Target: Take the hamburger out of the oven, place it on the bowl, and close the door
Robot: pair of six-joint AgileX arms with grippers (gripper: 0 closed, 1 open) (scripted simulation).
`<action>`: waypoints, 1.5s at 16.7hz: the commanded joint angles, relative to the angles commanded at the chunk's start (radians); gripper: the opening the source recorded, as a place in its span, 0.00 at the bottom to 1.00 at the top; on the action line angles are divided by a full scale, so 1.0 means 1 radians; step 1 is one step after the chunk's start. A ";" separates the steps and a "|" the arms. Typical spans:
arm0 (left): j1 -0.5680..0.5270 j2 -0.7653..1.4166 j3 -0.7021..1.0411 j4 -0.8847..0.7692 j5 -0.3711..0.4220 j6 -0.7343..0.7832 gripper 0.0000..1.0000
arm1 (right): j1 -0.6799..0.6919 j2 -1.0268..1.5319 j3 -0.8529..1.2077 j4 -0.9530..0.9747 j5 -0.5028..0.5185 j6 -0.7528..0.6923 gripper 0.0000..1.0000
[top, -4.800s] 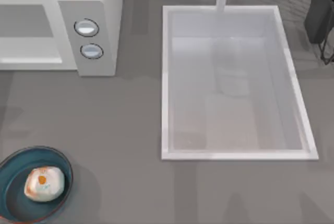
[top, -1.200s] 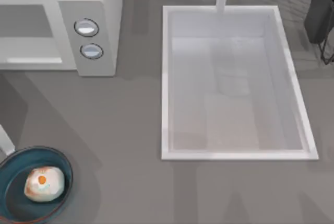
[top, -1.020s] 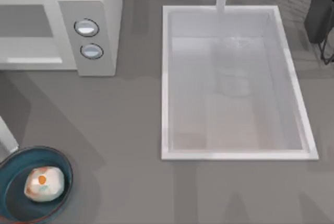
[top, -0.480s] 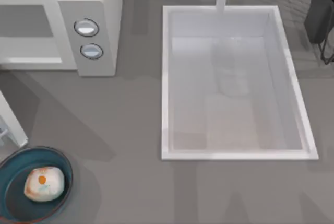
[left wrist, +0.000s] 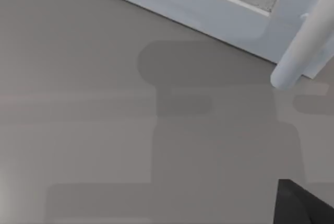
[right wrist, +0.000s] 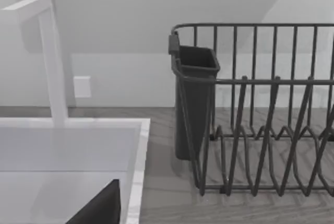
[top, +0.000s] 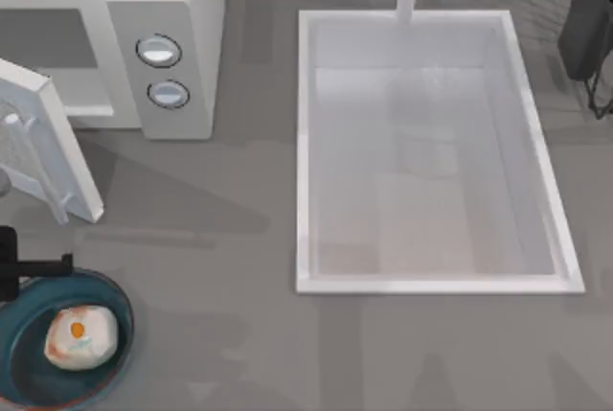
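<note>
From the top view, the hamburger (top: 80,336) lies inside the bowl (top: 24,373) at the lower left corner of the tabletop (top: 220,239). The oven (top: 163,37) stands at the upper left, and its door (top: 53,148) is swung partly open, standing at an angle in front of the grey cavity. A dark part of the left hand (top: 19,267) sits at the left edge, between the door and the bowl; I cannot tell if this hand is released or clenched. The sink (top: 431,152) is to the right.

In the left wrist view, the door's lower edge (left wrist: 209,10) and its bar handle (left wrist: 302,51) are above the tabletop.

In the right wrist view, a dish rack (right wrist: 261,114) stands beside the sink's rim (right wrist: 135,156) and a faucet (right wrist: 52,62).
</note>
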 joint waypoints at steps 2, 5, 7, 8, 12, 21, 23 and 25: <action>-0.022 -0.011 -0.006 0.001 -0.020 -0.021 0.00 | 0.000 0.000 0.000 0.000 0.000 0.000 1.00; -0.018 -0.006 -0.002 0.001 -0.016 -0.020 0.00 | 0.000 0.000 0.000 0.000 0.000 0.000 1.00; -0.018 0.009 0.010 0.008 -0.016 -0.020 0.00 | 0.000 0.000 0.000 0.000 0.000 0.000 1.00; -0.019 0.033 0.026 0.020 -0.016 -0.020 0.00 | 0.000 0.000 0.000 0.000 0.000 0.000 1.00; -0.023 0.228 0.136 0.095 -0.017 -0.021 0.00 | 0.000 0.000 0.000 0.000 0.000 0.000 1.00; -0.029 0.507 0.298 0.214 -0.019 -0.021 0.00 | 0.000 0.000 0.000 0.000 0.000 0.000 1.00; -0.026 0.502 0.294 0.212 -0.020 -0.021 0.00 | 0.000 0.000 0.000 0.000 0.000 0.000 1.00; -0.026 0.518 0.310 0.210 -0.020 -0.021 0.00 | 0.000 0.000 0.000 0.000 0.000 0.000 1.00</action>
